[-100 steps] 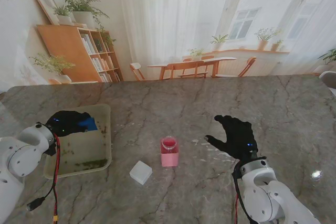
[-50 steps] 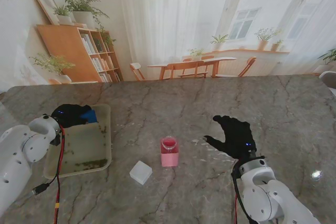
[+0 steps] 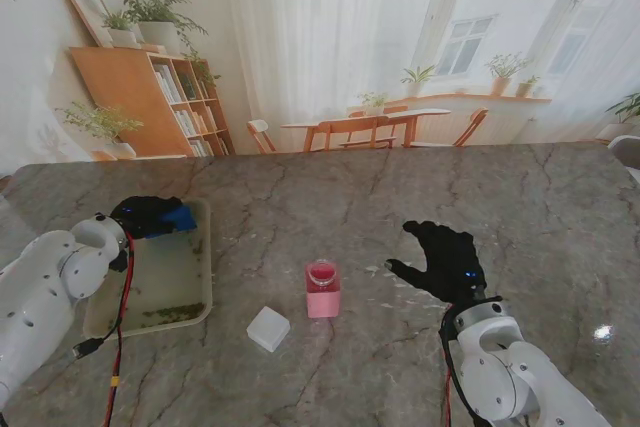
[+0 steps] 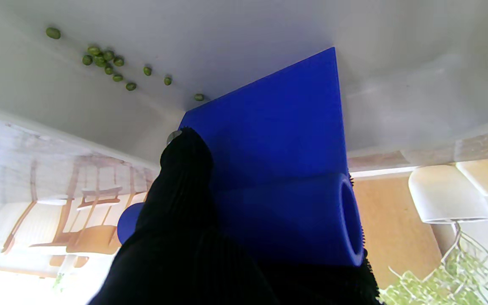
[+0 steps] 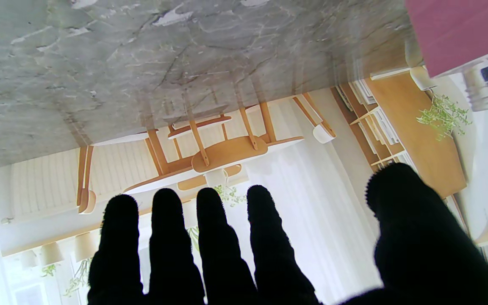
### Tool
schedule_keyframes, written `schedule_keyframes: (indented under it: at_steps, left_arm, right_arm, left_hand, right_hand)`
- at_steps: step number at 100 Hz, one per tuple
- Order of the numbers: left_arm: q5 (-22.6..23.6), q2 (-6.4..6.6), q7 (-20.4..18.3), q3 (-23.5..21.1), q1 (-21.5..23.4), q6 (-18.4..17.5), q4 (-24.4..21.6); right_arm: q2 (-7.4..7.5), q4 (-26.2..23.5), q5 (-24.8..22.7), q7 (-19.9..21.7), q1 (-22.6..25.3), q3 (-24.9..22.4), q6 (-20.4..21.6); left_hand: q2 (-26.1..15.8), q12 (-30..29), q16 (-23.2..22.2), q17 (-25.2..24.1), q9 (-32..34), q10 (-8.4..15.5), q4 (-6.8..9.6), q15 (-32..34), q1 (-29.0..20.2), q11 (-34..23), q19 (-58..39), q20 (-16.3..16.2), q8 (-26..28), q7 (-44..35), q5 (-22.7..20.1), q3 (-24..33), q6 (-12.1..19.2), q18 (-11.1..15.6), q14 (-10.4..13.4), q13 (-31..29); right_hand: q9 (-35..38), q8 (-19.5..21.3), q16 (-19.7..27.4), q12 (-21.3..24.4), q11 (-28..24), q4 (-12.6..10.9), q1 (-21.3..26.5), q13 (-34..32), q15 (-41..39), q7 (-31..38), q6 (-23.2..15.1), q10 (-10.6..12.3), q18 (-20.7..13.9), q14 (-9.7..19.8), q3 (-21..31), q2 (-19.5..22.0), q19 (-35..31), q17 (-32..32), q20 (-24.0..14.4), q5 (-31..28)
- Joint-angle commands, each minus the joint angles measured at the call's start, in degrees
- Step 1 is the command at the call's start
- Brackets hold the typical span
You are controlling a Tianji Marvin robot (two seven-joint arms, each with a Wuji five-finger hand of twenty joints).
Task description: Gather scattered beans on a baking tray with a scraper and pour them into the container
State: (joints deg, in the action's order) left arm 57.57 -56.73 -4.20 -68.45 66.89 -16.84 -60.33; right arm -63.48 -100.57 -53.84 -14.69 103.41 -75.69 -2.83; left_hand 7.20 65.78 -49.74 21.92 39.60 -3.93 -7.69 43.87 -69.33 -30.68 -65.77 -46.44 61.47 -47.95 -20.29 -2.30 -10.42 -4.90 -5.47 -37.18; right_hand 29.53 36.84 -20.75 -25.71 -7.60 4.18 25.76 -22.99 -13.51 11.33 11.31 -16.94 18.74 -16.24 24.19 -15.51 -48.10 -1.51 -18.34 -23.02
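The left hand (image 3: 147, 215) grasps the blue scraper (image 3: 180, 217) by its handle, at the far edge of the baking tray (image 3: 200, 287). In the left wrist view the scraper blade (image 4: 278, 123) meets the tray floor, with a few beans (image 4: 104, 59) loose beside it. More beans (image 3: 172, 313) lie along the tray's near edge. The tray sits near the table's (image 3: 400, 197) left edge. The right hand (image 3: 446, 260) is released, fingers (image 5: 214, 237) spread, above the table's right half. The pink container (image 3: 322, 290) stands between tray and right hand, a white block (image 3: 268, 328) just beside it.
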Motion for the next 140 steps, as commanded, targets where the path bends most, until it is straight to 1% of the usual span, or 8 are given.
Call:
schedule_keyframes:
  at_steps: [1, 26, 52, 60, 84, 115, 140]
  left_arm:
    - [-0.2, -0.50, 0.0, 0.6, -0.3, 0.1, 0.7]
    - [-1.4, -0.63, 0.2, 2.1, -0.6, 0.4, 1.9]
    - [-2.9, -0.70, -0.4, 2.5, 0.5, 0.6, 2.4]
    - [-3.3, -0.67, -0.9, 2.7, 0.8, 0.6, 2.6]
    - [-4.3, -0.72, -1.3, 2.8, 1.8, -0.1, 2.6]
    - [-5.2, -0.80, -2.4, 2.7, 3.4, -1.2, 1.1]
    - [-5.3, -0.57, -5.3, 0.4, 6.4, -2.3, -2.6]
  right_arm:
    - [0.12, 0.0, 0.0, 0.7, 0.0, 0.1, 0.0]
    - [0.05, 0.1, 0.1, 0.3, 0.1, -0.1, -0.1]
    - [0.08, 0.1, 0.1, 0.5, 0.1, -0.1, 0.0]
    - [0.08, 0.2, 0.0, 0.4, 0.1, -0.1, 0.1]
    - [0.07, 0.2, 0.1, 0.4, 0.2, -0.2, 0.0]
    - [0.04, 0.2, 0.1, 0.2, 0.3, -0.3, 0.0]
    - [0.02, 0.3, 0.1, 0.1, 0.3, -0.3, 0.0]
  left_hand:
    - [-3.8, 0.7, -0.5, -0.5, -0.7, 1.6, 3.64, 1.5, -4.6, -0.3, -0.7, 1.1, -0.3, -1.5, 1.9, 4.2, -0.3, 1.8, 1.1, 1.2]
    - [-4.0, 0.6, -0.3, -0.5, -0.8, 1.7, 3.67, 1.4, -4.6, -0.3, -0.6, 1.2, -0.5, -1.7, 2.0, 4.2, -0.1, 1.9, 1.2, 1.1]
    - [-3.8, 0.3, -0.1, -0.1, -0.2, 2.1, 3.62, 1.2, -4.6, -0.4, -0.6, 1.4, -0.7, -1.9, 1.5, 3.5, 0.4, 2.1, 1.6, 0.5]
    - [-3.5, 0.1, 0.1, 0.1, 0.3, 2.1, 3.66, 1.1, -4.6, -0.4, -0.6, 1.4, -0.9, -1.8, 0.9, 3.4, 0.7, 2.0, 1.2, 0.1]
    - [-2.2, -0.4, 0.4, 1.4, 2.3, 2.2, 3.63, 0.9, -4.6, 0.3, -0.6, 1.5, -2.6, -0.9, -2.1, 2.4, 2.3, 2.3, 1.5, -1.5]
    - [-2.0, -0.3, 0.5, 1.8, 3.0, 2.4, 3.63, 0.5, -4.6, 0.8, -0.3, 1.6, -2.8, -0.7, -2.8, 2.0, 2.7, 2.6, 1.7, -2.1]
    - [-1.4, -0.1, 0.4, 2.3, 4.0, 2.3, 3.66, 0.5, -4.6, 1.0, -0.4, 1.4, -2.9, -0.6, -3.7, 2.0, 2.9, 2.5, 1.6, -2.9]
  right_hand:
    - [-0.1, 0.5, -0.5, -0.9, -0.3, -1.7, 0.3, -0.7, -0.3, 0.0, -0.5, 0.7, 0.8, 0.2, -0.8, 1.6, -1.0, 0.2, 0.5, 0.2]
    - [-0.1, 0.5, -0.5, -0.9, -0.3, -1.7, 0.3, -0.7, -0.3, 0.0, -0.4, 0.8, 0.9, 0.1, -0.8, 1.6, -1.0, 0.2, 0.5, 0.2]
    - [-0.1, 0.5, -0.5, -0.9, -0.3, -1.7, 0.3, -0.7, -0.3, -0.1, -0.5, 0.8, 0.9, 0.1, -0.8, 1.5, -1.0, 0.3, 0.5, 0.3]
    - [-0.1, 0.5, -0.5, -0.9, -0.3, -1.7, 0.3, -0.7, -0.3, -0.1, -0.5, 0.8, 0.9, 0.1, -0.8, 1.6, -1.0, 0.2, 0.5, 0.3]
    - [-0.1, 0.5, -0.5, -0.9, -0.3, -1.7, 0.3, -0.7, -0.3, 0.0, -0.5, 0.7, 0.9, 0.1, -0.8, 1.6, -1.0, 0.2, 0.5, 0.2]
    - [-0.1, 0.5, -0.5, -0.9, -0.3, -1.7, 0.3, -0.7, -0.3, -0.1, -0.5, 0.8, 0.9, 0.2, -0.8, 1.6, -1.0, 0.2, 0.4, 0.3]
    - [-0.1, 0.5, -0.5, -0.9, -0.3, -1.7, 0.3, -0.7, -0.3, 0.0, -0.5, 0.8, 0.9, 0.2, -0.8, 1.6, -1.0, 0.2, 0.4, 0.2]
